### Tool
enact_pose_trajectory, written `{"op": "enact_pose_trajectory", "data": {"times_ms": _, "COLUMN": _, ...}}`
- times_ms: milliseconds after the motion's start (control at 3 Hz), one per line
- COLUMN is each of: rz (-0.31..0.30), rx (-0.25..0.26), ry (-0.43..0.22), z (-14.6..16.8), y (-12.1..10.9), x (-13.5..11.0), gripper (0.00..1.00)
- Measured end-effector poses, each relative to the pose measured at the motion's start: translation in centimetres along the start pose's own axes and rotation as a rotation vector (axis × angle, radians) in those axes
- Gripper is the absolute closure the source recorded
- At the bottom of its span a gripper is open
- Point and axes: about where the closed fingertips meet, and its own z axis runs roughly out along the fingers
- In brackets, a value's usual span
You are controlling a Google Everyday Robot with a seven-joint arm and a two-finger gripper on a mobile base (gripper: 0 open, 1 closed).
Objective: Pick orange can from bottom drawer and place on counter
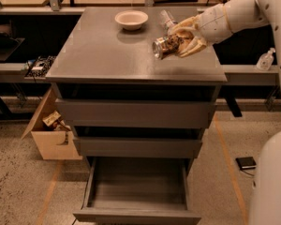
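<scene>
Status: pick is done, place isn't. Can (165, 47) is out of the drawer (136, 214), which stands open far below the gripper (179, 42) and shows nothing inside. Gripper is over the right rear part of the counter (103, 55), fingers pinching the can across its body.

Can relative to tool: clamped between the fingers and tilted nearly onto its side. Its silver end pokes out past the fingertips toward the counter's left front. It's low over the surface. Can't tell whether the lower edge touches; my guess is just clear.

Near the tool: bottle (167, 18) just behind the fingers, partly hidden by them. Bowl (131, 19) is off to the gripper's left and further back, well apart from the can.

Left to do, my read: set the can down, release, back off. There's bare counter out past the can's silver end, so room is no problem.

Risks:
- The can is near-horizontal and may roll if released like this.
- The bottle close behind could get nudged on withdrawal.
</scene>
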Motion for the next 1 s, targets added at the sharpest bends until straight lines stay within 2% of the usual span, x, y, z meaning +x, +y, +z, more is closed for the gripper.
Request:
{"op": "enact_pose_trajectory", "data": {"times_ms": 333, "rz": 0.104, "rx": -0.041, "ry": -0.017, "z": 3.1, "y": -0.71, "x": 1.14, "gripper": 1.0}}
{"op": "enact_pose_trajectory", "data": {"times_ms": 667, "rz": 0.115, "rx": -0.031, "ry": -0.017, "z": 3.4, "y": -1.27, "x": 1.28, "gripper": 1.0}}
{"op": "enact_pose_trajectory", "data": {"times_ms": 1000, "rz": 0.211, "rx": -0.038, "ry": -0.021, "z": 3.72, "y": -0.44, "x": 2.0, "gripper": 1.0}}
